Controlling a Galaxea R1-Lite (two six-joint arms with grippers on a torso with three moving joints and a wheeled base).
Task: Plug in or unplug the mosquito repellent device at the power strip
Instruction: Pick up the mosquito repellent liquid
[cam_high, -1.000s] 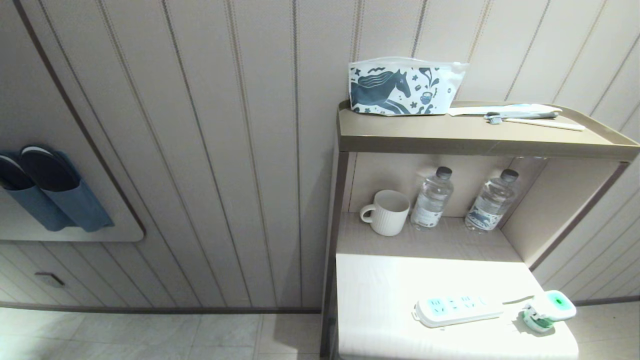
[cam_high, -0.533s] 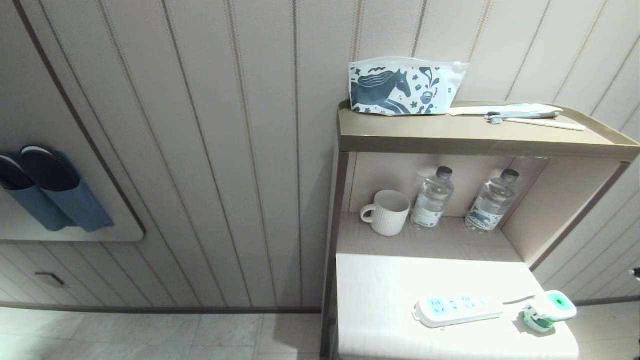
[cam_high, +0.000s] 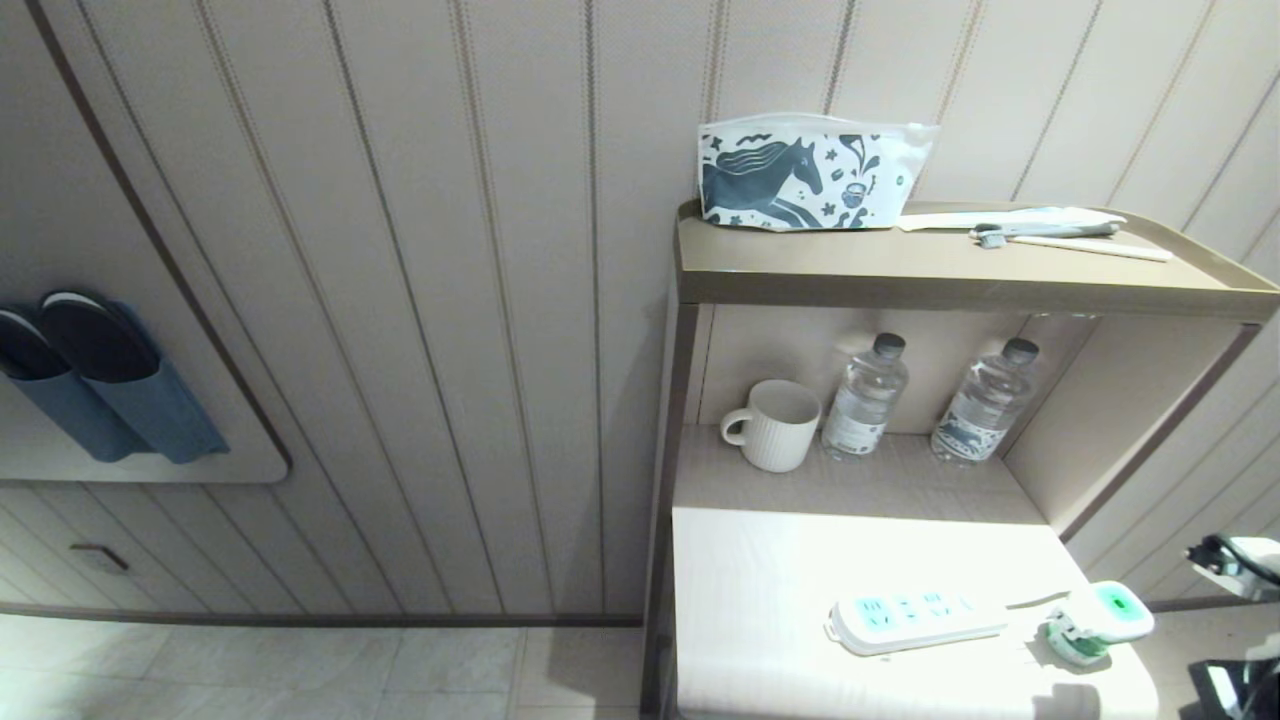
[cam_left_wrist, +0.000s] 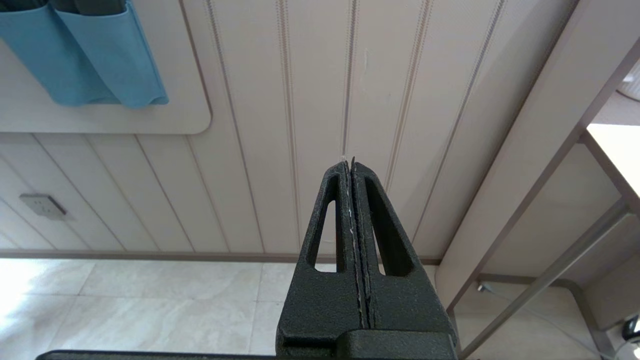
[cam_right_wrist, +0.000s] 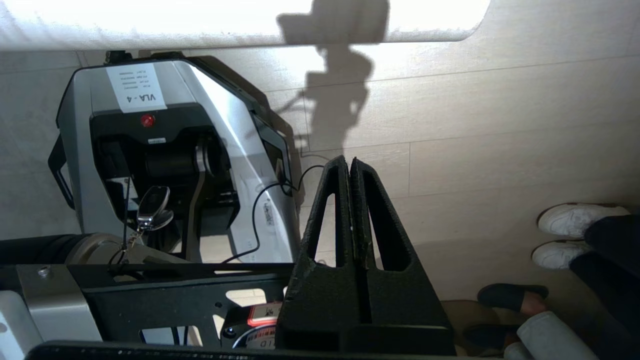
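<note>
Plainly, from the head view, the task is at its opening step: the mosquito repellent device (cam_high: 1096, 620) lies on its side on the worktop (cam_high: 760, 570), just beside the right end of the power strip (cam_high: 915, 619) and not plugged in. At the frame's right edge part of the right arm shows, clear of both. The next move, I judge, calls for bringing that arm over the device and spreading its fingers for a grasp.

Through the left wrist view, the left end effector (cam_left_wrist: 352, 162) is closed on nothing, facing the wall.

Through the right wrist view, the right end effector (cam_right_wrist: 349, 161) is likewise pressed shut and empty, pointing at the floor.
</note>
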